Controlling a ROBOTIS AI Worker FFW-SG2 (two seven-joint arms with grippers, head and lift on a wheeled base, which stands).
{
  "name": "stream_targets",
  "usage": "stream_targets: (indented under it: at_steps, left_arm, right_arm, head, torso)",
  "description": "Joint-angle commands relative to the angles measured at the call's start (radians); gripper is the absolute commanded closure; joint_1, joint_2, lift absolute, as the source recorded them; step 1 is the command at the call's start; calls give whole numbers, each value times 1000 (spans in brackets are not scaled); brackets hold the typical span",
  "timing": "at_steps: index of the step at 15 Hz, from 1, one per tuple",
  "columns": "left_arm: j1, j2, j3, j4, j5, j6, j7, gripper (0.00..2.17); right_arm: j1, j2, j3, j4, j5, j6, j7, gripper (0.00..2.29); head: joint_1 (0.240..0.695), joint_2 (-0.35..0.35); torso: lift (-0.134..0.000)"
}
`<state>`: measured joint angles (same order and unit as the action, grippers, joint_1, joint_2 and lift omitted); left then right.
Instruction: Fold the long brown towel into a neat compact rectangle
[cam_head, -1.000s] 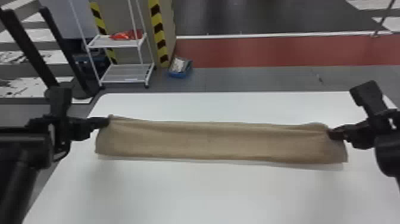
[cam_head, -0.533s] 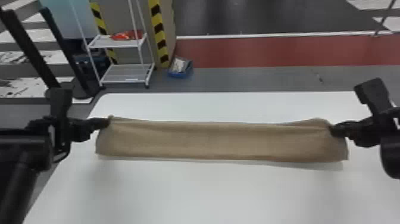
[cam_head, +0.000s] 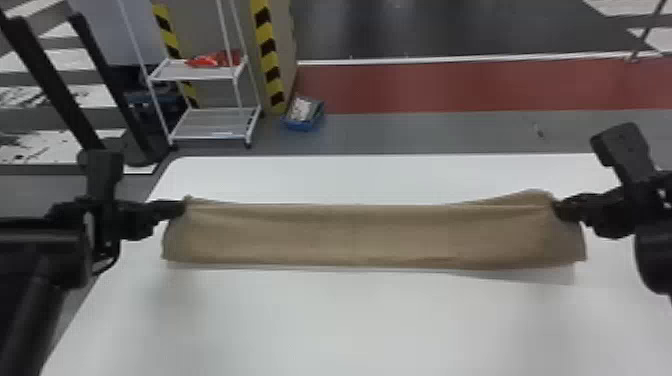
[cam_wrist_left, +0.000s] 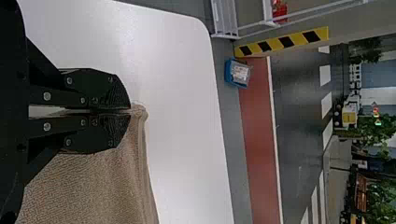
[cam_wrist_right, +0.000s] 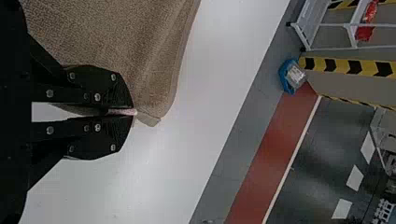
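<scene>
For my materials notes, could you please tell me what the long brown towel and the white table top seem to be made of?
The towel looks like woven fabric, possibly cotton, with a matte finish: its surface shows a fine pebbly texture. The table top seems smooth laminate or painted board, slightly satin, given its soft bright patches.

1. The towel (cam_head: 370, 235) is plain brown.
2. The left gripper (cam_head: 181, 208) and right gripper (cam_head: 557, 209) are black.
3. The table (cam_head: 350, 320) is white, as is the shelf (cam_head: 215, 125).
4. The post (cam_head: 270, 65) has slanted yellow and black stripes.
5. The bin (cam_head: 304, 123) is blue.
6. The floor (cam_head: 425, 132) is grey, with a red band (cam_head: 450, 85).
</scene>
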<state>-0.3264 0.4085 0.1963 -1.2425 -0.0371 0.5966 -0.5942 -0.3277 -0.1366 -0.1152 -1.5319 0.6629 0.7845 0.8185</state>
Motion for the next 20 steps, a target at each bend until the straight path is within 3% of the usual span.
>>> stream_targets:
  at_steps: [1, 13, 20]
  left_arm:
    - [4, 3, 2, 0, 0, -2, 1, 1085]
    - [20, -2, 0, 0, -1, -14, -3, 1085]
    - [21, -4, 0, -14, 2, -24, -13, 1085]
  right_arm:
    - [-1, -1, 2, 12, 18, 0, -1, 1031]
    - [-19, -3, 0, 96, 73, -27, -12, 1031]
    - [-22, -3, -17, 98, 63, -37, -35, 1031]
  head:
    - [695, 104]
    - [695, 92]
    - [695, 76]
  torso:
    - [-124]
    - [-124]
    - [-124]
